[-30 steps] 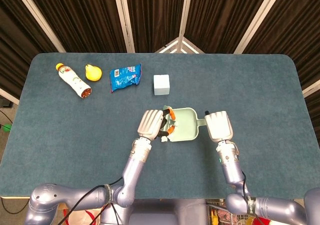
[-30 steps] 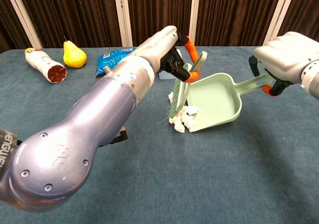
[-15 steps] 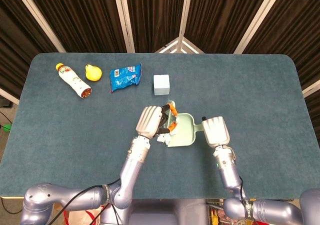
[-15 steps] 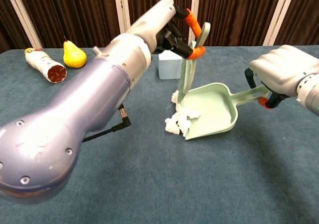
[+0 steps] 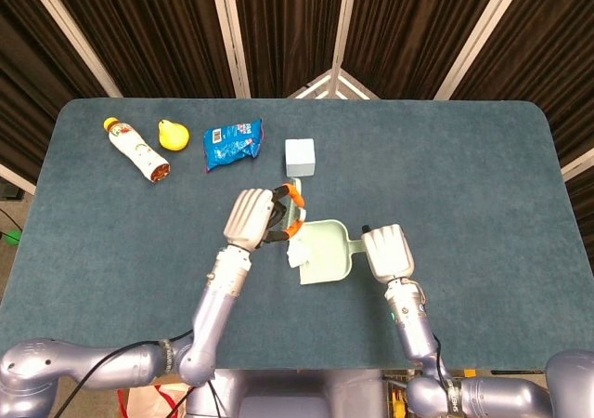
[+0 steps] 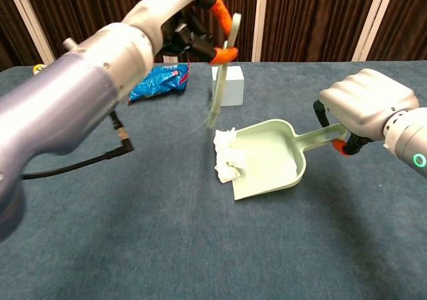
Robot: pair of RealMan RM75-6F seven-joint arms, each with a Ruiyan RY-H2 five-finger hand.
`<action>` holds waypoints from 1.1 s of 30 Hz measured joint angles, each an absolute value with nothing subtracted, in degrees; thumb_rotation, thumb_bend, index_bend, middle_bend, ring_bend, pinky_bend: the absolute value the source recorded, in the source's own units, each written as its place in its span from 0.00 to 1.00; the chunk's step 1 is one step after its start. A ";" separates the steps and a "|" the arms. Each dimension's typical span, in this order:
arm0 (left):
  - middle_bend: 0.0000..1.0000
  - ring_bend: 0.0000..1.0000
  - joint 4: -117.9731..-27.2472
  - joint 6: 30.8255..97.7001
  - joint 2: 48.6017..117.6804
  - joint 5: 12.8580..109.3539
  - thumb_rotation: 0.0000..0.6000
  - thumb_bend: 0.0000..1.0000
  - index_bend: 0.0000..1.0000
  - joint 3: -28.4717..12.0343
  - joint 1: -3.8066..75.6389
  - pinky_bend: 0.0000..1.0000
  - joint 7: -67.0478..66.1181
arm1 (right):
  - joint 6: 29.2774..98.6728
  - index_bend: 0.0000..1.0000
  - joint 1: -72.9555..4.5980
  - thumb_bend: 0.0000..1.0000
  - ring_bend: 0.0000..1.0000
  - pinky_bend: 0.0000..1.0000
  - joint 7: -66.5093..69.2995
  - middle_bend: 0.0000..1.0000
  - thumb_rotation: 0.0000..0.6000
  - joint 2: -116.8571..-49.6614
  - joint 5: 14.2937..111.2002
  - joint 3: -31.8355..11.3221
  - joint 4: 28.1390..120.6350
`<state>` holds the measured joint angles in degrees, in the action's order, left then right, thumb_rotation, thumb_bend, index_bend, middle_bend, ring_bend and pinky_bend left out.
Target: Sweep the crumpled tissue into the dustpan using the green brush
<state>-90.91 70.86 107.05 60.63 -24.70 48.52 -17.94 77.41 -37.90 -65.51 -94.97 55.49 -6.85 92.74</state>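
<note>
Brush: the green brush (image 6: 219, 80) has lifted clear of the table since a second ago; its bristles then stood down against the tissue, and now hang in the air to the left of it, blurred with motion.
Left hand: the left hand (image 6: 183, 20) is wrapped round the brush's green handle, raised and drawn back towards the robot's left.
Dustpan: the dustpan (image 6: 280, 160) has slid towards the robot and to its left across the table (image 6: 200, 247), its open mouth following the tissue.
Right hand: the right hand (image 6: 365, 107) holds the dustpan's handle, fingers curled over it.
Tissue: the crumpled tissue (image 6: 227, 157) lies at the pan's open lip, seemingly partly on the edge and partly on the table; not yet well inside.
Meaning: judged from this, the brush is being reset for another stroke; one more push from the left should carry the tissue in.
Chest view: shows the brush off the table and the tissue astride the lip.
Head view: shows the layout from above, the left hand (image 5: 252, 218), pan and right hand (image 5: 385, 251) in a row, with the pale block (image 5: 299, 156), snack bag (image 5: 232, 143), pear (image 5: 172, 135) and bottle (image 5: 136, 150) well behind; brush height cannot be read there.
</note>
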 measured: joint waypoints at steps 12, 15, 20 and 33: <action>1.00 1.00 -90.42 69.71 104.10 60.14 1.00 0.64 0.77 -21.22 45.96 1.00 -18.38 | 77.08 0.59 -37.75 0.47 0.84 0.82 -65.49 0.82 1.00 -95.40 55.35 -6.72 91.99; 1.00 1.00 -89.60 69.52 105.03 59.94 1.00 0.64 0.77 -21.20 46.31 1.00 -18.50 | 77.10 0.59 -37.69 0.47 0.84 0.82 -65.48 0.82 1.00 -95.31 55.39 -6.65 91.99; 1.00 1.00 -86.93 69.20 107.88 59.93 1.00 0.64 0.77 -20.77 47.17 1.00 -18.59 | 77.22 0.59 -37.61 0.47 0.84 0.82 -65.65 0.82 1.00 -95.18 55.44 -6.63 92.06; 1.00 1.00 -79.75 68.75 114.97 61.53 1.00 0.64 0.77 -20.02 48.84 1.00 -17.63 | 77.00 0.59 -38.50 0.47 0.84 0.82 -66.59 0.82 1.00 -93.80 54.42 -8.52 91.07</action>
